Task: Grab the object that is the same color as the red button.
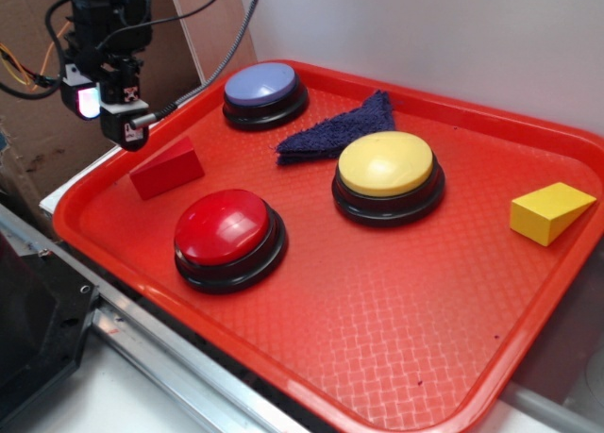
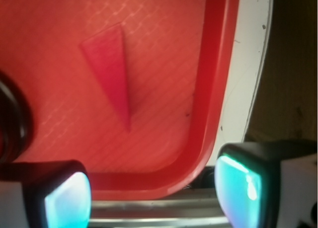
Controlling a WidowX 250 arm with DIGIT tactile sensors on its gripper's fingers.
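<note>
The object, a small red wedge block (image 1: 168,168), lies on the red tray (image 1: 396,291) near its left corner; the wrist view shows the wedge (image 2: 110,69) from above. The red button (image 1: 227,235), a glossy red dome on a black base, sits just to the wedge's right and nearer the front. My gripper (image 1: 106,110) hangs open above the tray's left rim, up and left of the wedge, with nothing between its fingers. In the wrist view the gripper (image 2: 154,195) straddles the tray's corner rim (image 2: 198,153).
A lavender-blue button (image 1: 263,92) stands at the tray's back, a yellow button (image 1: 387,175) in the middle, a dark blue cloth (image 1: 340,128) between them. A yellow wedge (image 1: 549,212) lies at the right. Metal rail (image 1: 160,358) runs along the tray's front-left edge; cardboard stands behind the arm.
</note>
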